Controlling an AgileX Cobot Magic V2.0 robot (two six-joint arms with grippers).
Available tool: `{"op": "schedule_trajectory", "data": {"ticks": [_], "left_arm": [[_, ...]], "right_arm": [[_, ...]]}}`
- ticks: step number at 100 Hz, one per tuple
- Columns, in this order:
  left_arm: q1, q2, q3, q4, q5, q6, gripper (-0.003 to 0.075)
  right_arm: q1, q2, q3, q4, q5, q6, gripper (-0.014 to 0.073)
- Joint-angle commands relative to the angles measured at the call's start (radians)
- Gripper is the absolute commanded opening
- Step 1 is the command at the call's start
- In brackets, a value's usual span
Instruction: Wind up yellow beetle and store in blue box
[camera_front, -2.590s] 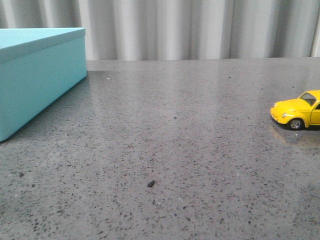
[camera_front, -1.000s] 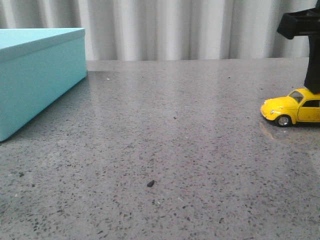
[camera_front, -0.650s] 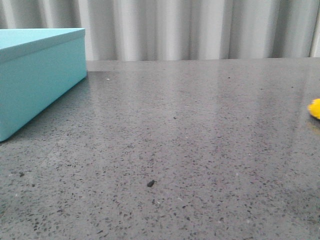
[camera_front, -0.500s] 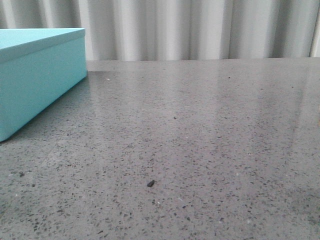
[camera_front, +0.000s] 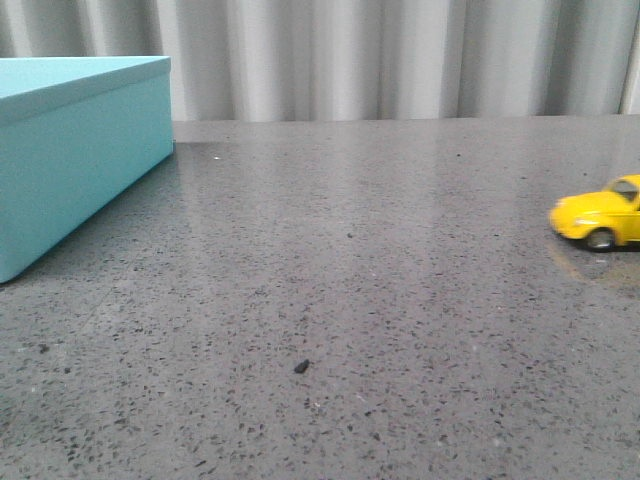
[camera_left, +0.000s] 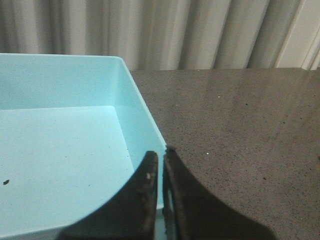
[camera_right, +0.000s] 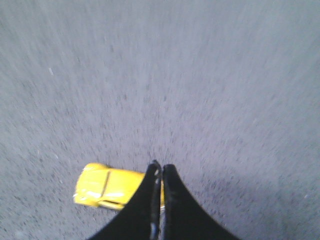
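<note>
The yellow beetle (camera_front: 600, 218) stands on the grey table at the far right edge of the front view, nose to the left, its rear cut off by the frame. In the blurred right wrist view the beetle (camera_right: 107, 187) lies on the table partly behind my right gripper (camera_right: 160, 166), whose fingers are closed together and hold nothing. The blue box (camera_front: 70, 170) stands at the far left. In the left wrist view the blue box (camera_left: 140, 100) shows its inside, and my left gripper (camera_left: 161, 152) is shut and empty over its near corner. Neither gripper shows in the front view.
The grey speckled table (camera_front: 350, 280) runs between the box and the car. A small dark speck (camera_front: 301, 367) lies near its middle front. A pleated grey curtain (camera_front: 380, 60) closes off the back.
A second ago my right gripper was over the beetle near the right edge. The car then went out of view to the right and has come back in; the gripper has left the front view.
</note>
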Motion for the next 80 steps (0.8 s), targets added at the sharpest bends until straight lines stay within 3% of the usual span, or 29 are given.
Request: {"op": "schedule_trajectory", "data": {"ticks": [1, 26, 53, 72, 80], "left_arm": [[-0.009, 0.012, -0.035, -0.014, -0.056, 0.001, -0.0021], [-0.009, 0.013, -0.035, -0.014, -0.056, 0.002, -0.0021], [-0.009, 0.045, -0.052, -0.014, -0.045, 0.135, -0.0021], [-0.012, 0.2, -0.158, -0.014, 0.078, 0.197, -0.0016], [-0.024, 0.285, -0.221, -0.014, 0.125, 0.209, 0.0029]], "right_arm": [[0.004, -0.109, -0.009, -0.013, -0.113, -0.005, -0.0051], [0.004, -0.368, 0.108, -0.013, -0.255, -0.069, -0.0051], [0.004, -0.536, 0.217, -0.013, -0.327, -0.103, -0.0051], [0.006, -0.552, 0.249, -0.013, -0.351, -0.103, -0.0051], [0.013, -0.552, 0.251, -0.013, -0.358, -0.103, -0.0051]]}}
